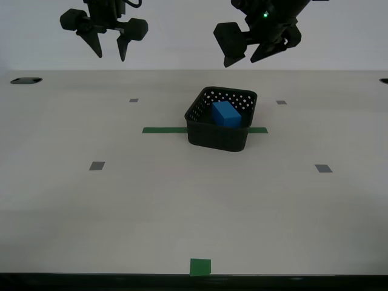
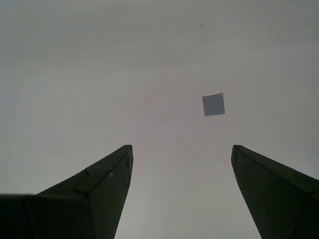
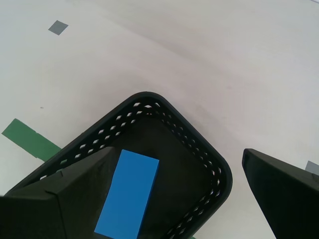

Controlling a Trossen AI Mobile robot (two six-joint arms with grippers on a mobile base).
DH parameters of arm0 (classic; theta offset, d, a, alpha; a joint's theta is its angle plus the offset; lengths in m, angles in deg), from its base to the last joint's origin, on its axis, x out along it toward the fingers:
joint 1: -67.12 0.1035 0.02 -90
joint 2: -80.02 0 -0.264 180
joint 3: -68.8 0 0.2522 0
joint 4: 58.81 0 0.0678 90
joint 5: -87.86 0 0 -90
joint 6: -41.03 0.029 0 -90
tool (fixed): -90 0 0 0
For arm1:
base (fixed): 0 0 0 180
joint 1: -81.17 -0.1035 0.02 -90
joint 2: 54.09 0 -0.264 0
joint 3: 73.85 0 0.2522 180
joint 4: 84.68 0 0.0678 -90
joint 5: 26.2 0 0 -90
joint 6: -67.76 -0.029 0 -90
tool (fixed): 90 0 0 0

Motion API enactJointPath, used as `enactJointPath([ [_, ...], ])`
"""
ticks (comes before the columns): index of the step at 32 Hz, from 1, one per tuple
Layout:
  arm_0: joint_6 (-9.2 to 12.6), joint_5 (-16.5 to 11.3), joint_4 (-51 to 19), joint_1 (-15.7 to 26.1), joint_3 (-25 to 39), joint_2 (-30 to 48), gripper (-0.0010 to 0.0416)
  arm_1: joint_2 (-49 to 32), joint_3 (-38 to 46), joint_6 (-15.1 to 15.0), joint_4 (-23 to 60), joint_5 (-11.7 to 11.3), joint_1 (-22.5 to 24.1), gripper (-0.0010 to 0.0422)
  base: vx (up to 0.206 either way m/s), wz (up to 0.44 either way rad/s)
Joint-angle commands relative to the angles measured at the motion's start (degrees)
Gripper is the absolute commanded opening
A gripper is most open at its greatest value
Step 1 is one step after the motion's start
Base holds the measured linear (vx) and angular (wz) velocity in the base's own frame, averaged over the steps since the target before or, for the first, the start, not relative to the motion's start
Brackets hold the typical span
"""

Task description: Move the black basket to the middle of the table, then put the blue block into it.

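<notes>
The blue block point(image 1: 226, 114) lies inside the black basket point(image 1: 220, 120) below my first gripper point(image 1: 249, 56), jaws wide and empty; my second gripper point(image 1: 112, 50) likewise open; task apparently complete, only retreat remaining

Behind the far edge of the surface before us we see a plain pale wall point(image 1: 182, 36), grey-white and unmarked, evenly lit with no strong shadows. Near that far edge, a dark oval opening point(image 1: 25, 80) sits at the exterior view's left, and another dark spot point(image 1: 384, 80) shows at the right border. Along the bottom runs a dark band point(image 1: 91, 284), too dim for us to make out.
</notes>
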Motion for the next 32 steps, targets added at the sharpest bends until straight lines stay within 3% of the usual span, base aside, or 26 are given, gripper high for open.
enactJointPath([
  [1,0.0,0.0,0.1,0.0,0.0,0.0,0.0356,0.0,0.0,0.0,0.0,-0.1,0.0,0.0267,0.0,0.0],
  [32,0.0,0.0,0.1,0.0,0.0,0.0,0.0355,0.0,0.0,0.0,-1.3,-0.1,0.0,0.0268,0.0,0.0],
])
